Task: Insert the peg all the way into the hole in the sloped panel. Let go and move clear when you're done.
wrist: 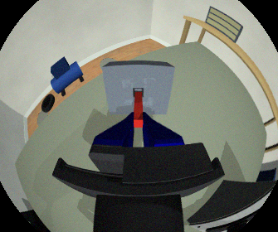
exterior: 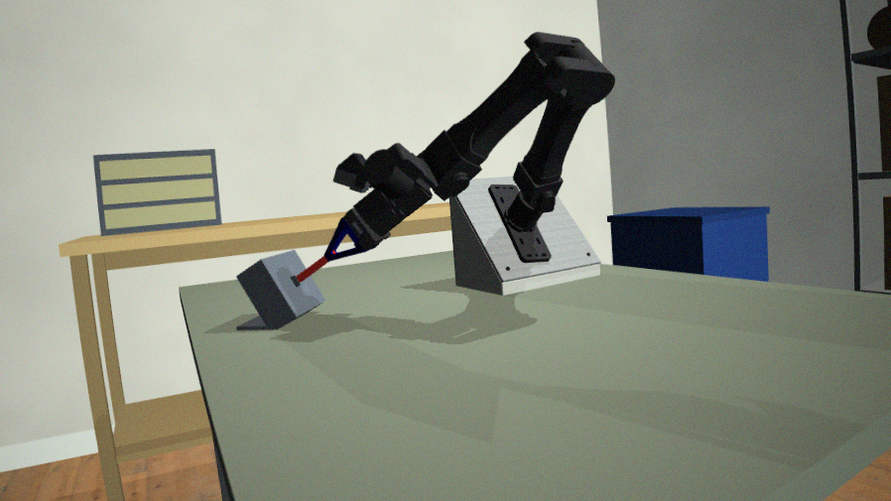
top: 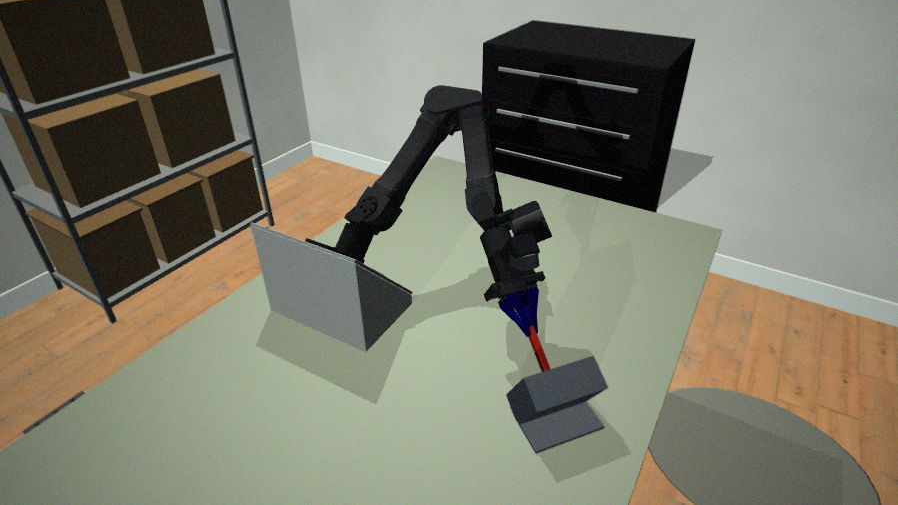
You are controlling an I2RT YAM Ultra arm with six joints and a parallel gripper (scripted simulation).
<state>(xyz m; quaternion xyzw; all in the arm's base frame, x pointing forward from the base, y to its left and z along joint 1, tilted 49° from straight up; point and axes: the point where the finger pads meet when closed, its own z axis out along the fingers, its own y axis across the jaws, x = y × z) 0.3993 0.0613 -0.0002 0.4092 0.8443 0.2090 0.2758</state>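
On the worktop: 1 grey block with a sloped panel face, standing near the worktop edge; the arm's sloped mount stands well apart from it.
Hole: 1 dark rectangular opening in the sloped face. The peg's far end is at its mouth; any depth of entry cannot be told.
Peg: red, slender, tilted down toward the block. Most of its length is exposed between the fingers and the panel. Insertion is incomplete.
Fingers: blue, 2 in number, clamped on the near end of the peg. Release is not yet done.
Arm: bent at the elbow, reaching down to the block from the mount.
Shelf rack: holds brown boxes on 3 visible levels. Box contents: hidden.
Drawer cabinet: black, 3 handles on the front, drawers shut. Drawer contents: hidden.
Blue box: beyond the worktop. Interior: hidden.
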